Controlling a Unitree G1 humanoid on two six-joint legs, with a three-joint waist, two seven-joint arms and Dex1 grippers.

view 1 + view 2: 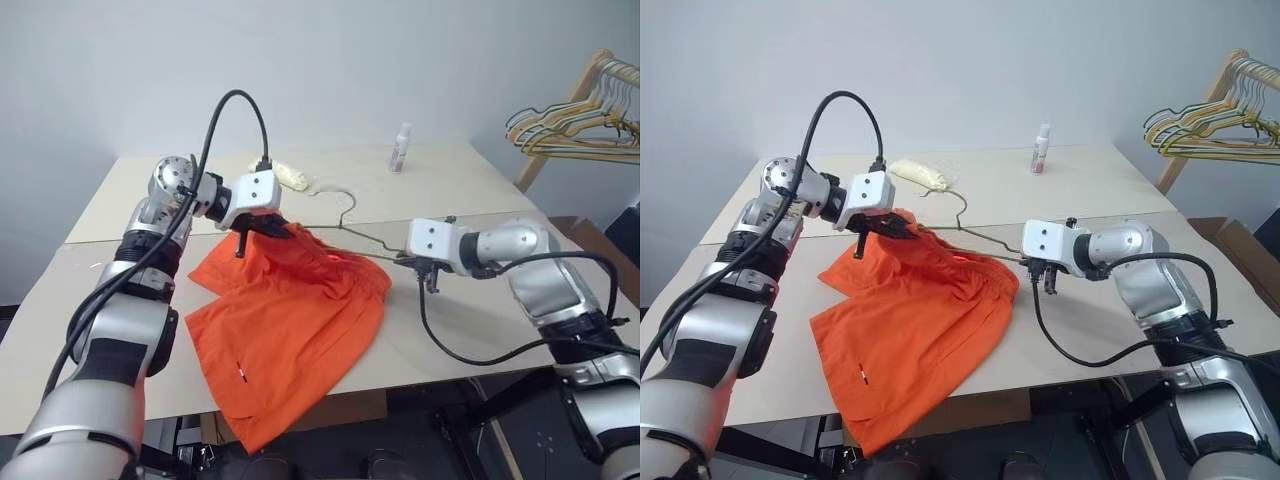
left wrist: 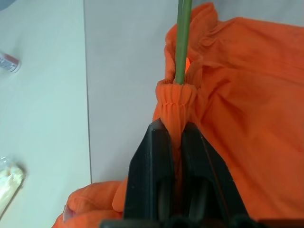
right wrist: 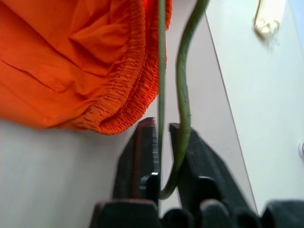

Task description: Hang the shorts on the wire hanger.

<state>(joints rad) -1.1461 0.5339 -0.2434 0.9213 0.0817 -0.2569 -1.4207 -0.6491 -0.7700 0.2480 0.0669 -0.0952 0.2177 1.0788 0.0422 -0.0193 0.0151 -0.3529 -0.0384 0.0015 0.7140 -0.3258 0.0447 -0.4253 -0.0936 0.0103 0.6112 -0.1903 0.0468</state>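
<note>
The orange shorts lie spread on the table, one leg hanging over the front edge. The wire hanger runs into the gathered waistband, and its hook rises behind the shorts. My left gripper is shut on a pinched fold of the waistband, just below where the hanger wire enters it. My right gripper is at the hanger's right corner. Its fingers stand slightly apart, with the bent wire lying between them beside the shorts.
A small bottle and a yellowish wrapped item sit at the back of the table. At the far right, a wooden rack holds a bunch of hangers. A cardboard box stands below it.
</note>
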